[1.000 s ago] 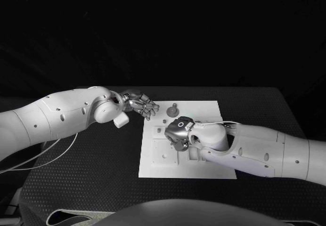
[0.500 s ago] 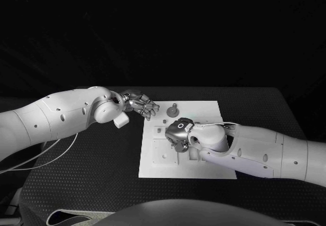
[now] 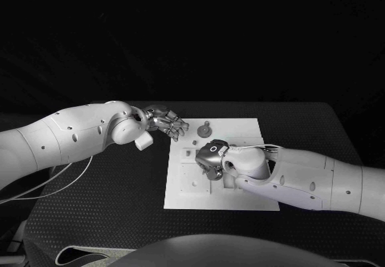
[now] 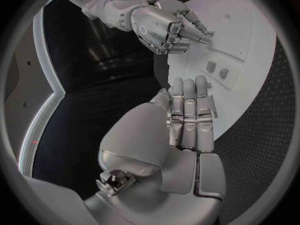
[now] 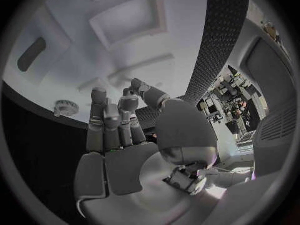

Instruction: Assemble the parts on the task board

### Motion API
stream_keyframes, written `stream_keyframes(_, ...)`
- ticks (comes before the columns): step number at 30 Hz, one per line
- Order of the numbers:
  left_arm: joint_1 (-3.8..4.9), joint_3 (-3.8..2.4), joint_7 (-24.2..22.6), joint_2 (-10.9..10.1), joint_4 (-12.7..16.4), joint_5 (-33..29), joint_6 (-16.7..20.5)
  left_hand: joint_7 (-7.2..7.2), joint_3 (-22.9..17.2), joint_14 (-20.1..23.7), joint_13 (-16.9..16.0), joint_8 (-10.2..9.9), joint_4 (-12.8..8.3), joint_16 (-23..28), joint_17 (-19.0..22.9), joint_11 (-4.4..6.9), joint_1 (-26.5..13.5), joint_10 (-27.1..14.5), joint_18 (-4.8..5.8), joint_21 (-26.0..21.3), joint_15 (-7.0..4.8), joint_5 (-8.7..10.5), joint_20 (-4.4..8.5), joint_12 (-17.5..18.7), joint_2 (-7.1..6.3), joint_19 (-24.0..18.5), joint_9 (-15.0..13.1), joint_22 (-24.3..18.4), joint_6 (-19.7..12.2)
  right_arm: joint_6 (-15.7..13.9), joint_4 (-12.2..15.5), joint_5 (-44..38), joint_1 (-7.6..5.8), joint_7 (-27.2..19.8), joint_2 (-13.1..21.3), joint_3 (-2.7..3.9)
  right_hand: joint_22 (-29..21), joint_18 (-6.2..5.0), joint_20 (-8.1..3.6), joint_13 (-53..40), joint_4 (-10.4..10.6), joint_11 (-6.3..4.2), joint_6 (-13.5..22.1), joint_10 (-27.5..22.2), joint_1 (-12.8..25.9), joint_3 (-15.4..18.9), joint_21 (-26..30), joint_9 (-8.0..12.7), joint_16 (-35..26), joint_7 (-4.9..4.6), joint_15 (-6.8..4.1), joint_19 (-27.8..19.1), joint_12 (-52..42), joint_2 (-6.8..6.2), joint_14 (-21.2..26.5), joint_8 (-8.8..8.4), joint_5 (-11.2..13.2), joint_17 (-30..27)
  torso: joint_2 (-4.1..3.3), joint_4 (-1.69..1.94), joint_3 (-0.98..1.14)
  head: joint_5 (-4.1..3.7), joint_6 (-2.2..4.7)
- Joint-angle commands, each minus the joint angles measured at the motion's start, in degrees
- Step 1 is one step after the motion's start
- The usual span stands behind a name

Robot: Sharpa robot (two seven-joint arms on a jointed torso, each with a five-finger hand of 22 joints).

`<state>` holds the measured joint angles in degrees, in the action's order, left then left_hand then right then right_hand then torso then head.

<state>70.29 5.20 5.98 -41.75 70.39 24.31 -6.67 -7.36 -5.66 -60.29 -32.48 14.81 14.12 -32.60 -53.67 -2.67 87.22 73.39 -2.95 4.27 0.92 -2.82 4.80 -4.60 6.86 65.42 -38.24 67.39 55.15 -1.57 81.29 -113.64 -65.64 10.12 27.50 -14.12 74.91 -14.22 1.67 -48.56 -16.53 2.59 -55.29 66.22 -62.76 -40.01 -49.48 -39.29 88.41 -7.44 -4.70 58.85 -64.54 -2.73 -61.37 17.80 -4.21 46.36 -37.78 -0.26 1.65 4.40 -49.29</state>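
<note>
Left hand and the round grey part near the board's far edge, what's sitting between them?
Nothing: in the head view, the left hand and the round part are separated by bare task board.

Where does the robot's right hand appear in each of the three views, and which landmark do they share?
Head view: right hand, centre, over the task board.
Left wrist view, beyond the left hand, over the board.
Right wrist view, mid-circle, before the board.
Shared landmark: the white task board.

Place: robotics lab or test bench.
Evidence: black table (image 3: pixel 104 194) with textured mat, white task board (image 3: pixel 241 192) at centre, two white robot arms, dark backdrop, cluttered equipment at right wrist view's rim.
</note>
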Motion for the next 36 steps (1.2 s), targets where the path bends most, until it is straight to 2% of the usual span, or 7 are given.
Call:
stream_keyframes(1,0.07,-0.06,-0.6,0.1,0.0,-0.3,-0.7,-0.27,-0.1,0.4,-0.1,-0.3,0.4,0.0,0.1,-0.36,-0.1,0.2,-0.59,-0.3,0.11,0.01,-0.18,0.2,-0.57,0.1,0.0,0.1,-0.2,1.4,-0.1,-0.5,0.21,-0.2,-0.2,-0.02,1.0,-0.78,-0.02,0.1,-0.1,-3.97,-5.9,-7.8,0.1,-0.3,-0.3,0.0,0.2,2.72,-2.16,0.6,-0.3,-0.27,-0.2,0.16,-0.4,-0.1,-0.01,-0.05,0.01,0.04,-0.09)
stream_keyframes(22,0.07,-0.06,-0.6,0.2,0.1,-0.2,-1.1,-0.29,0.0,0.4,-0.1,-0.3,0.6,0.0,0.1,-0.38,-0.1,0.2,-0.58,-0.3,0.13,0.01,-0.2,0.3,-0.62,0.0,0.0,0.1,-0.3,2.1,-0.3,0.0,0.32,-0.5,-0.4,-0.02,1.0,-0.78,-0.04,0.2,-0.1,-3.97,-5.9,-7.8,0.2,-0.3,-0.3,0.0,0.1,2.72,-2.17,0.6,-0.3,-0.24,-0.2,0.1,-0.4,-0.1,-0.01,0.0,-0.04,-0.06,-0.09)
stream_keyframes(36,0.07,-0.06,-0.4,0.2,0.0,-0.2,-1.5,-0.31,0.0,0.4,-0.1,-0.3,0.7,0.0,0.1,-0.41,-0.1,0.1,-0.58,-0.3,0.15,0.01,-0.22,0.3,-0.68,0.0,0.1,0.1,-0.3,1.3,0.0,0.2,0.32,-0.3,-0.3,-0.01,1.0,-0.78,-0.04,0.2,-0.1,-3.97,-5.9,-7.8,0.2,-0.3,-0.3,0.0,0.1,2.72,-2.17,0.6,-0.3,-0.22,-0.2,0.08,-0.4,-0.1,0.0,-0.01,-0.02,-0.05,-0.07)
